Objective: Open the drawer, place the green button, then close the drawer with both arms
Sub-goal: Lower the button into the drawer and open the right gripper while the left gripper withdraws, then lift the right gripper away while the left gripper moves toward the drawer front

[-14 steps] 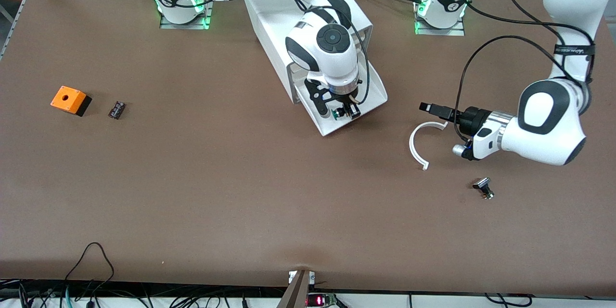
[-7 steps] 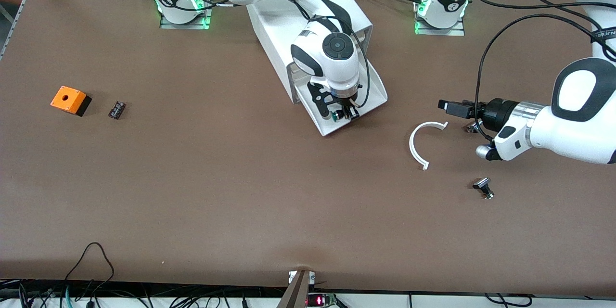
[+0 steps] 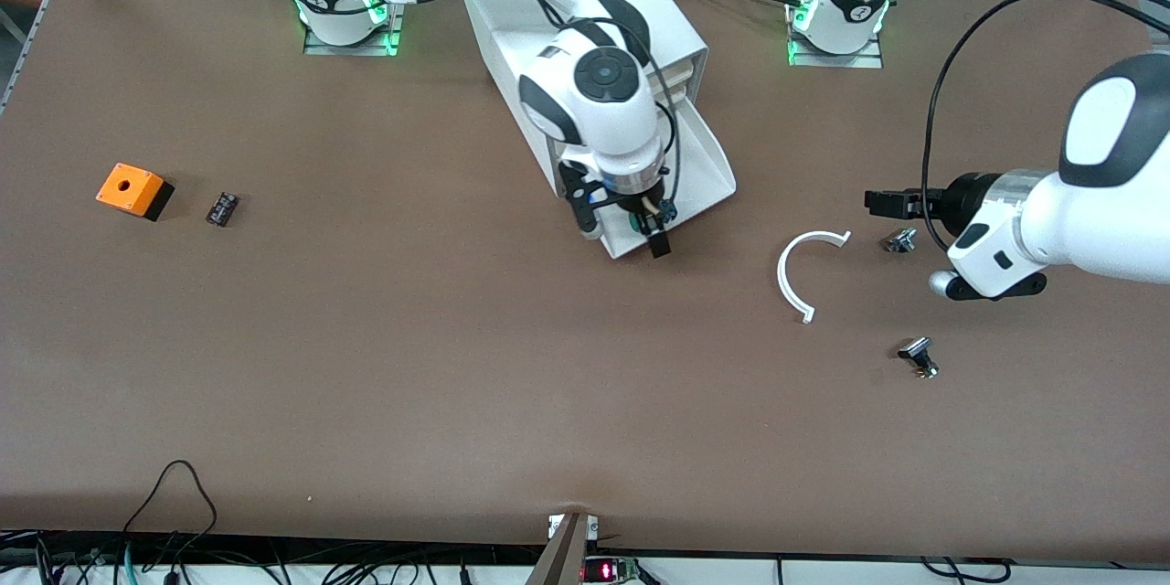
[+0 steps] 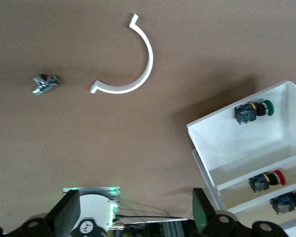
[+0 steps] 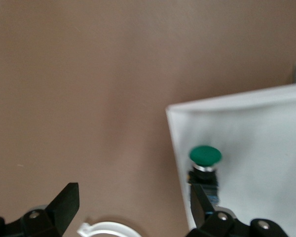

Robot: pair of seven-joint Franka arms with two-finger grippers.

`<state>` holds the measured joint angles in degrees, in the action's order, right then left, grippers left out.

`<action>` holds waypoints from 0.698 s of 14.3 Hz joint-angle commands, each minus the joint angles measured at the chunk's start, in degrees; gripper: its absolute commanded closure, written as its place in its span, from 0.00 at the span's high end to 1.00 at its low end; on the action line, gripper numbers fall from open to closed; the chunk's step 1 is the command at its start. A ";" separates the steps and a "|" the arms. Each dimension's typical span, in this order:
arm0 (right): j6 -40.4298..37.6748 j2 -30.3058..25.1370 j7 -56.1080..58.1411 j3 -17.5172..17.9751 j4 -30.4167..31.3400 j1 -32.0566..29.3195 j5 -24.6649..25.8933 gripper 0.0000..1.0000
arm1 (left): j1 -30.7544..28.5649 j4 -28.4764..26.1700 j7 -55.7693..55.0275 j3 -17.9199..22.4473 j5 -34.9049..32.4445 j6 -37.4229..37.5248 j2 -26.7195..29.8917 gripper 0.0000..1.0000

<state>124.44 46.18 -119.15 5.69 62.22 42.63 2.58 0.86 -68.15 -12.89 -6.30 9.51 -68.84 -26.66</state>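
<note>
The lowest drawer [image 3: 708,169] of the white cabinet [image 3: 681,37] stands pulled open. The green-capped button [image 3: 637,221] lies in it near its front edge. It also shows in the right wrist view [image 5: 205,163] and the left wrist view [image 4: 254,111]. My right gripper [image 3: 622,233] hangs open over the drawer's front edge, with the button beside one finger and not held. In the right wrist view [image 5: 133,207] its fingers are spread wide. My left gripper [image 3: 882,201] is open and empty over the table near the left arm's end, and it also shows in the left wrist view [image 4: 134,212].
A white arc piece [image 3: 793,279] lies between the drawer and my left gripper. Two silver-black knobs [image 3: 900,240] [image 3: 919,356] lie near it. An orange box [image 3: 132,190] and a small black part [image 3: 221,207] sit at the right arm's end. The upper drawers hold other buttons [image 4: 269,180].
My right gripper has opened, let go of the button in the drawer and shifted over the drawer's front edge. My left arm has drawn back toward its own end of the table.
</note>
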 commanded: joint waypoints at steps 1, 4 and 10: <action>-1.30 -5.04 5.92 1.25 1.15 -4.91 0.06 1.00 | 0.29 3.20 -0.38 0.33 -2.05 1.52 -1.11 1.00; -4.90 -7.85 15.41 1.25 1.15 -10.18 -6.60 1.00 | 0.10 1.80 -0.90 0.41 -1.96 -0.31 -1.20 1.00; -14.37 -13.57 40.27 0.90 1.59 -19.15 -14.09 1.00 | 0.90 -17.68 -5.54 -1.86 -1.96 -23.40 5.47 1.00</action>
<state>114.23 35.28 -85.77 5.88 62.20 26.47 -9.32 1.31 -75.69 -15.06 -6.45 8.69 -84.76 -26.59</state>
